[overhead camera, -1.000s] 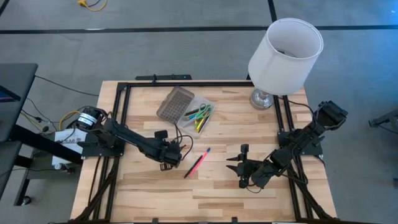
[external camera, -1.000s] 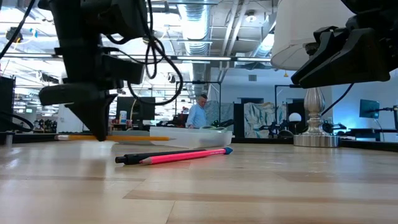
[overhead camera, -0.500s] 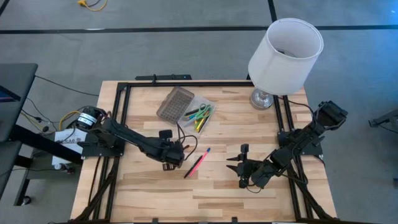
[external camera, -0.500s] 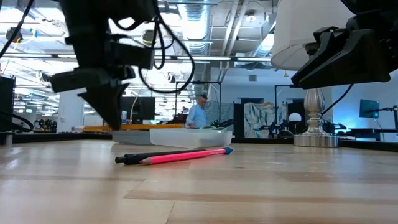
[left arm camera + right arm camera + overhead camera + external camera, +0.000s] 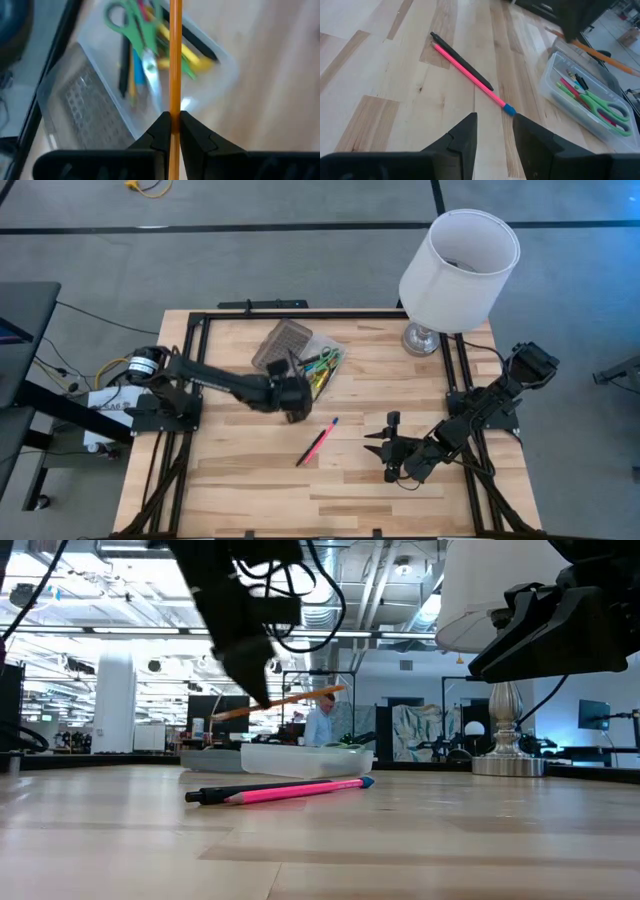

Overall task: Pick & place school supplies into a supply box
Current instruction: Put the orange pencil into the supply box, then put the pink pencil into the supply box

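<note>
Yellow pencil (image 5: 175,60) in left hand (image 5: 171,131)

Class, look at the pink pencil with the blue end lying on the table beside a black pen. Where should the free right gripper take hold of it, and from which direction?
Grip the pink pencil near mid-length, coming straight down with fingers across its shaft. It lies flat and diagonal on the table, so only the top is open. The black pen lies against it, so both might be pinched together. The right gripper is open nearby; the left gripper holds an orange pencil.
</note>
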Motion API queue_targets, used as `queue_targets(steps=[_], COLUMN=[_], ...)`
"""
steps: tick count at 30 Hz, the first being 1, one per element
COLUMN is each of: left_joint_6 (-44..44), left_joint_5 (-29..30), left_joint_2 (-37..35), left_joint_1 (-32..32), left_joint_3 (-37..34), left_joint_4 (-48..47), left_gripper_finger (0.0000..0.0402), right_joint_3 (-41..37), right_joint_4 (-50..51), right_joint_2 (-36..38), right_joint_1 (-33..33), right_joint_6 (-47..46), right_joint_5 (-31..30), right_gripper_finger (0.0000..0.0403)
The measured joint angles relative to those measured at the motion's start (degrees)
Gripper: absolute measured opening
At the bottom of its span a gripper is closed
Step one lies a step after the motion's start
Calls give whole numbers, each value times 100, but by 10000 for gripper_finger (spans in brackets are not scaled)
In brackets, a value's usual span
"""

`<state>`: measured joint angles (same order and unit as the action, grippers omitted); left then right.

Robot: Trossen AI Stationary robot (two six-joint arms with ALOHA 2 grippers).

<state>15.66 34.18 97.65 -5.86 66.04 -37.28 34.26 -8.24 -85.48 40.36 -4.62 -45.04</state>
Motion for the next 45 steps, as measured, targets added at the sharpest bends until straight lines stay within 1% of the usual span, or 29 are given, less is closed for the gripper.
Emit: queue_targets(steps=[4,10,14,17,22,30,33,41,45], left_joint_6=[-112,-114,-92,-46,-45,-45,-45,-30,-9], left_joint_5=[-295,-1212,-1756,-2042,-2042,-2039,-2039,-2037,-2037], left_joint_2=[0,-1,-4,-4,-4,-4,-4,-4,-4], left_joint_1=[659,1623,2003,2120,2123,2125,2125,2123,2123], left_joint_3=[1,-24,-178,-251,-251,-251,-251,-254,-254], left_joint_4=[803,1525,1831,1925,1926,1880,1874,1803,1731], left_gripper_finger=[18,18,18,18,18,19,31,76,88], right_joint_3=[0,0,0,0,-23,-359,-359,-361,-360], right_joint_4=[-1,9,26,34,1,-282,-296,-298,-298], right_joint_2=[-2,0,0,0,0,-1,-2,-2,-2], right_joint_1=[0,0,0,0,0,0,0,0,0], right_joint_6=[0,-98,-101,-101,-103,-218,-247,-247,-248], right_joint_5=[0,2,2,4,4,0,0,0,-2], right_gripper_finger=[120,120,120,120,120,120,120,120,120])
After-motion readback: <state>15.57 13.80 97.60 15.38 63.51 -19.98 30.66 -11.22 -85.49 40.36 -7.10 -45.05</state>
